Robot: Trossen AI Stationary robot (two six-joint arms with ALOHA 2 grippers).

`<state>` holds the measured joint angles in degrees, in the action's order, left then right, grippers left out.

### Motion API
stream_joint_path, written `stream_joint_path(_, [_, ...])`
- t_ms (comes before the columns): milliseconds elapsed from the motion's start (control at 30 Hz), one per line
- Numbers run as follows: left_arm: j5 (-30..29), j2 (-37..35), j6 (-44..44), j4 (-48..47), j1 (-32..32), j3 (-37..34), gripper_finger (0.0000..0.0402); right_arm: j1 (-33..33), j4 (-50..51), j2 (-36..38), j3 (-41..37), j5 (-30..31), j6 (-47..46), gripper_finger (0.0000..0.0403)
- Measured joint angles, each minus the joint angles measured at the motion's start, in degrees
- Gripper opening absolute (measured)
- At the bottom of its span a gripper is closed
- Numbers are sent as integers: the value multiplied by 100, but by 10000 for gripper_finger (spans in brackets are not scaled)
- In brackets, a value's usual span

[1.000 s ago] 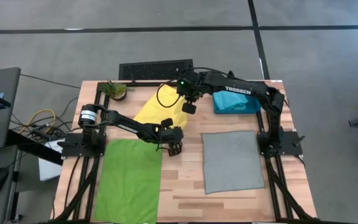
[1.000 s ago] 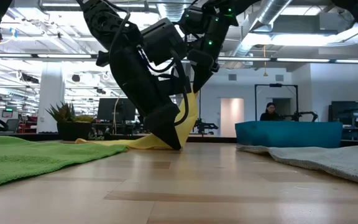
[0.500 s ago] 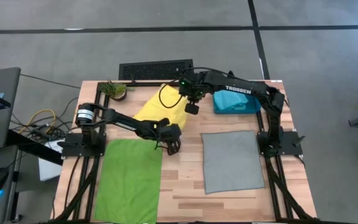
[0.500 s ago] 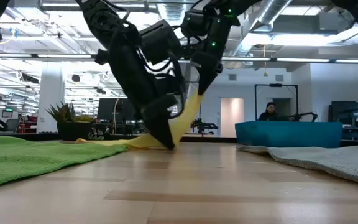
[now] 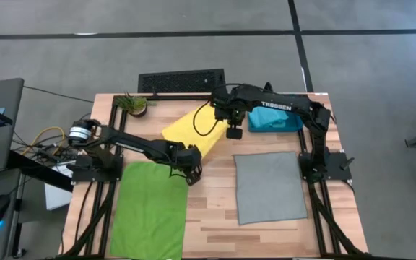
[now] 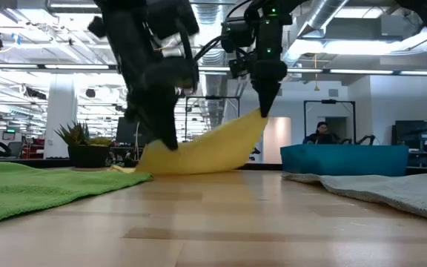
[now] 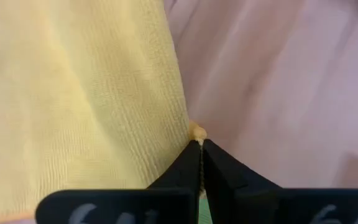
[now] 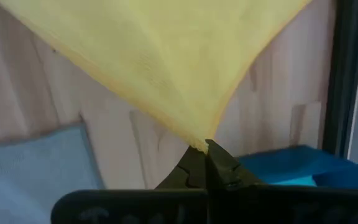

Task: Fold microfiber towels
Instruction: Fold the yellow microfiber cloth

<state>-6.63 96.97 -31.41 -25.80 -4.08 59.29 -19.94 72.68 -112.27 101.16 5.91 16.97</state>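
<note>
The yellow towel (image 5: 190,130) lies near the far edge of the table (image 5: 215,224), a little left of the middle, and both arms have it by a corner. The left gripper (image 5: 191,173) is low, near the centre of the table and just beside the far right corner of the lime green towel (image 5: 149,209); its wrist camera shows the two fingers pressed together on the very tip of one yellow corner. The right gripper (image 5: 234,133) is higher and further toward the far edge, just left of the turquoise towel (image 5: 273,120); its fingers are also closed tight on the tip of another yellow corner, and in the low view the cloth hangs down from this point in a slope toward the table. So the free side of the yellow towel is stretched between the two grippers, running from the left one, which is nearer the front, to the right one, which is nearer the far right corner. The body of the cloth lies away from both, toward the far left corner. I think the next move must carry these two corners together over the cloth in that direction, and both arms are equally engaged for it. The grey towel (image 5: 266,186) lies flat near the right edge, untouched.
</note>
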Motion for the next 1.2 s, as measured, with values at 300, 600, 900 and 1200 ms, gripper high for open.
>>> stream_joint_path(300, [-192, -1049, -1127, -929, -317, 12, 0, 492, 339, 0, 0, 5, 0, 2])
stream_joint_path(600, [-673, -1277, -2236, -2305, -487, 17, 0, 809, -187, 0, 0, -14, -46, 2])
stream_joint_path(900, [-1306, -1277, -2316, -2819, -270, 17, 0, 665, -955, -32, 0, 21, -313, 2])
stream_joint_path(1200, [-1424, -1269, -1799, -2888, 394, 17, 0, 369, -1235, -55, -123, 19, -352, 2])
